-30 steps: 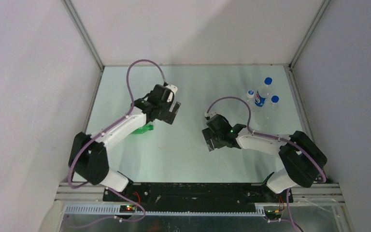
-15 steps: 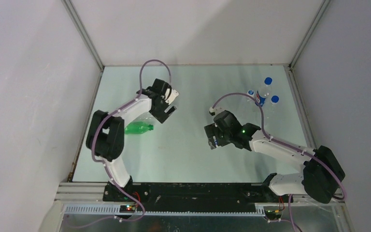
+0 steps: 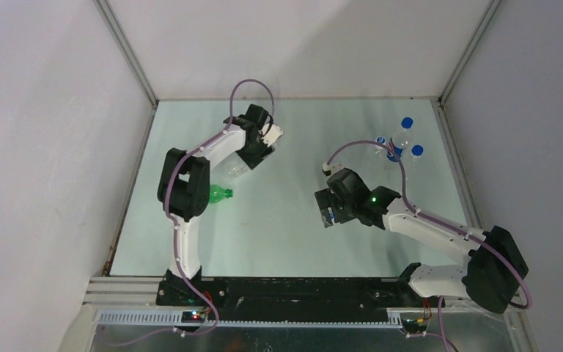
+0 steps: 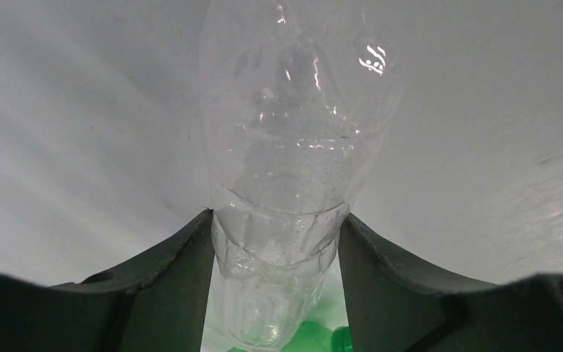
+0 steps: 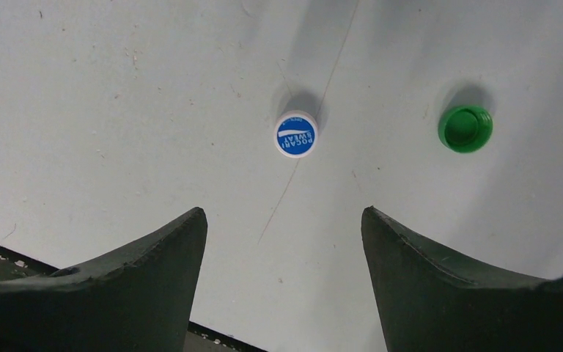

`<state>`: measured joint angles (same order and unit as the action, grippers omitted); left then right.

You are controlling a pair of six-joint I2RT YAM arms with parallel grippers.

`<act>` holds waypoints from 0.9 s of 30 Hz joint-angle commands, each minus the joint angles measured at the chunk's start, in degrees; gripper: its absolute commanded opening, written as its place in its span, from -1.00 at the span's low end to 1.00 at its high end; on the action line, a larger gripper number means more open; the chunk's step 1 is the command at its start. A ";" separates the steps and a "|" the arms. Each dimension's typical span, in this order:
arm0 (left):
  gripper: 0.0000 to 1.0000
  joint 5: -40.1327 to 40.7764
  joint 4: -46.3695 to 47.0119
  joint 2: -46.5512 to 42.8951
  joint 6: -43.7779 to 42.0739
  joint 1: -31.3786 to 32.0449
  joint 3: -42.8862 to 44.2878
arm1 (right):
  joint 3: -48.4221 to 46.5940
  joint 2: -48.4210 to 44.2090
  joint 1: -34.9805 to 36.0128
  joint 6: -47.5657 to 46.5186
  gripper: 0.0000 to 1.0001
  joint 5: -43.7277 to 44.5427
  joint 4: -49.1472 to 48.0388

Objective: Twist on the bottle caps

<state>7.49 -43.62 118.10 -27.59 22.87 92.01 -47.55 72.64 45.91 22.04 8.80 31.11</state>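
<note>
Two blue-capped clear bottles [image 3: 407, 125] stand just beside a red-blue labelled bottle [image 3: 394, 152] near the pale table's [image 3: 286, 242] far right corner.

Colourless, see-through plastic on the clear bottle [image 4: 293, 147]; translucent green on the green bottle [image 3: 220, 193]. Blue disc with white lettering atop the white cap [image 5: 295, 134]; plain green cap [image 5: 465, 128]. Pale mint surface [image 3: 278, 235]. Bright blue caps [image 3: 407, 122]; red-blue label [image 3: 394, 151].
</note>
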 commanded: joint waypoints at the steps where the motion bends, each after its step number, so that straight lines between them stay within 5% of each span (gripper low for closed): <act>1: 0.18 -5.99 -3.78 1.96 7.49 3.31 7.86 | -2.46 -3.72 0.13 2.25 0.58 2.95 2.85; 5: 0.21 -6.04 -6.81 -0.10 18.70 6.58 7.88 | -2.34 -6.96 0.19 3.42 0.58 3.57 4.62; 10: 0.22 -11.08 -1.88 -10.46 31.51 8.72 -7.69 | -0.82 -10.54 0.18 4.39 0.58 3.90 4.29; 19: 0.29 -7.67 5.88 -22.60 43.25 16.61 -28.83 | 2.74 -13.37 0.19 5.14 0.58 3.08 2.99; 27: 0.61 -2.06 11.82 -25.31 47.85 19.05 -34.49 | 4.22 -14.39 0.20 4.86 0.58 1.33 2.18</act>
<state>1.45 -36.53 95.46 16.45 41.30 58.52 -43.55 59.66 45.93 26.52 10.70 35.07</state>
